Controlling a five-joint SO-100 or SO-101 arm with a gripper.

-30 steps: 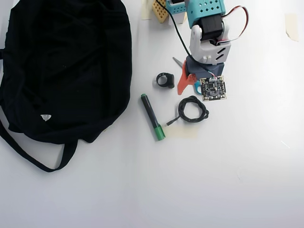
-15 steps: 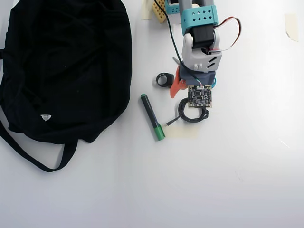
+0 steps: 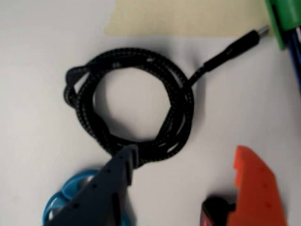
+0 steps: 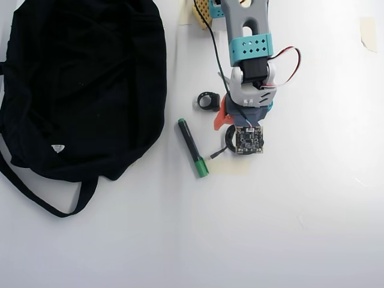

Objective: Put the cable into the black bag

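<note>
The cable is found lying as a coil on the white table, directly under the arm's wrist in the overhead view, and is not yet lifted. The gripper is held spread above it, its grey finger over the near edge of the coil and its orange finger on bare table beside it, with nothing pinched between them. The black bag lies well apart at the left of the overhead view, so the grasp, the carry and the drop into the bag are all judged outstanding.
</note>
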